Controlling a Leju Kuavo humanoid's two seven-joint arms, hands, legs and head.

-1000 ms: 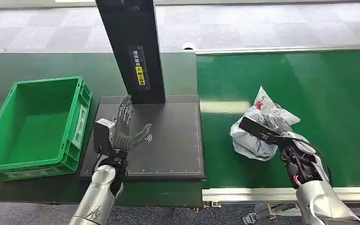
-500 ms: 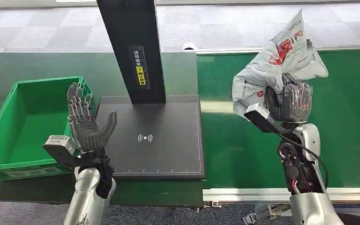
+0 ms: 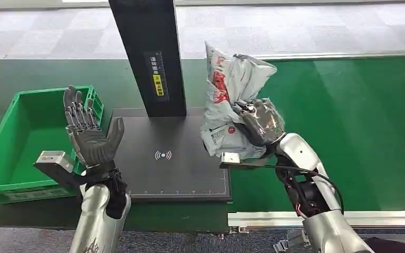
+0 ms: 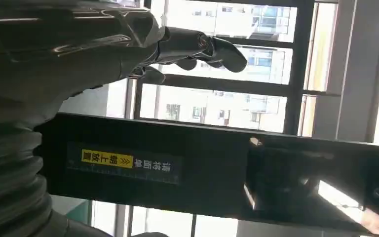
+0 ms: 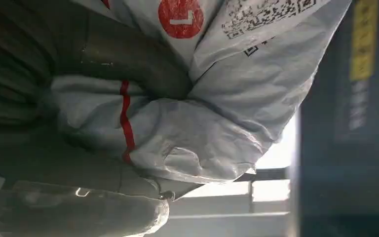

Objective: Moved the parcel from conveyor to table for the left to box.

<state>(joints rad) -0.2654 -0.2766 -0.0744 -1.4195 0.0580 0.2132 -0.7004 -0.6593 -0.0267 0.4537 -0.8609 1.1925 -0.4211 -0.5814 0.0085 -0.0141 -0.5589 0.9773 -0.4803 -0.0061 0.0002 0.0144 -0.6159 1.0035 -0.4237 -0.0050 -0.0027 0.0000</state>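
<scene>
Count: one crumpled grey plastic parcel (image 3: 232, 100), one green plastic crate (image 3: 29, 142), one black scanner platform (image 3: 174, 153), one black upright column (image 3: 147, 52).

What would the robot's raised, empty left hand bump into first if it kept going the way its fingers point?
Probably nothing nearby: the left hand stands upright above the table's edge, fingers pointing up and slightly toward the green plastic crate. The tall black post stands off to its right. Depth is unclear.
</scene>
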